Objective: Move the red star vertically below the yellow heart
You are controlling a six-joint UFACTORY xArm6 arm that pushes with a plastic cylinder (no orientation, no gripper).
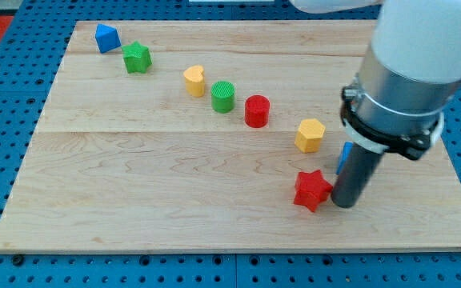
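Note:
The red star (311, 190) lies on the wooden board near the view's bottom right. My tip (344, 204) stands right beside the star's right side, touching or nearly touching it. The yellow heart (194, 80) sits in the upper middle of the board, far to the star's upper left.
A diagonal row runs from the view's top left: blue block (106, 38), green star (137, 58), green cylinder (223, 97), red cylinder (257, 111), yellow hexagon (310, 135). A blue block (344, 157) is partly hidden behind my rod. The board's edge (230, 250) is close below the star.

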